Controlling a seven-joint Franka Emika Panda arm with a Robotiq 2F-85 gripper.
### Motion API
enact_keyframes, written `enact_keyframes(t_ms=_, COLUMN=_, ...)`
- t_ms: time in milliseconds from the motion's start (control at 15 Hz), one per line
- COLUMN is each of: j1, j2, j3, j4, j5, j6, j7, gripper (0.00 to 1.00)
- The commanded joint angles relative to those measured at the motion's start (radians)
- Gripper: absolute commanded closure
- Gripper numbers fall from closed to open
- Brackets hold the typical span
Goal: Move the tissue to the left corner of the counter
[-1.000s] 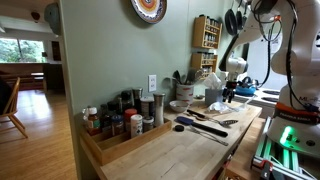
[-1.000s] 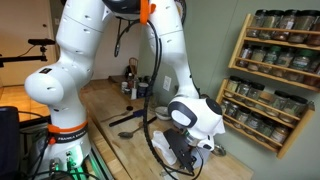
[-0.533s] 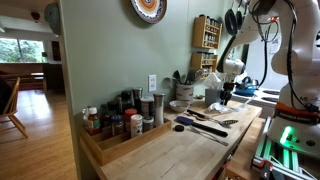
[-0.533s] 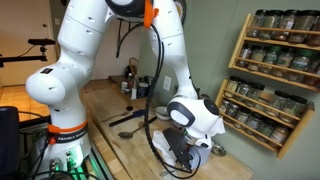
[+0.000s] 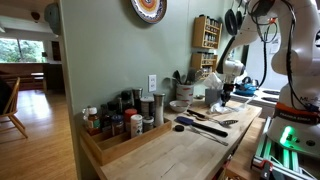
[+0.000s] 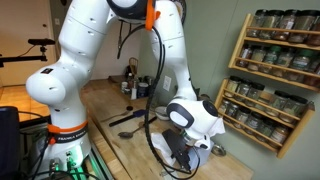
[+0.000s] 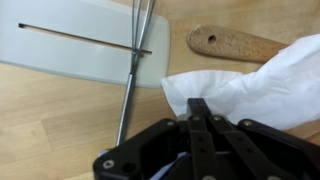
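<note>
White tissue [image 7: 268, 85] is pinched at its edge by the clenched fingers [image 7: 200, 116], over the wooden bench [image 7: 50, 122].

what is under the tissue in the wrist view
A wooden handle runs under the tissue on the counter. Its other end is covered, so the utensil type cannot be told.

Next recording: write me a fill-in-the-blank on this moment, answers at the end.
In the wrist view the crumpled white tissue lies on a counter of pale ____.
The black gripper has its fingers ____ on the tissue's edge.
In an exterior view the wooden wall rack holds rows of ____.
Missing words: wood; closed; jars.
</note>
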Motion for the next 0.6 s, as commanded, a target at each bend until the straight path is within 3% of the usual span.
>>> enact_keyframes(t_ms=0, j1=0.022, j2=-0.026, j3=0.000, j4=-0.045, j5=0.013, j6=0.037, j7=-0.022, gripper=1.00)
enact_keyframes(t_ms=267, j1=0.051, j2=-0.061, j3=-0.012, j4=-0.092, j5=-0.012, j6=0.048, j7=-0.023, gripper=1.00)
enact_keyframes(t_ms=533, j1=0.053, j2=-0.177, j3=-0.030, j4=-0.192, j5=-0.022, j6=0.017, j7=-0.102, gripper=1.00)
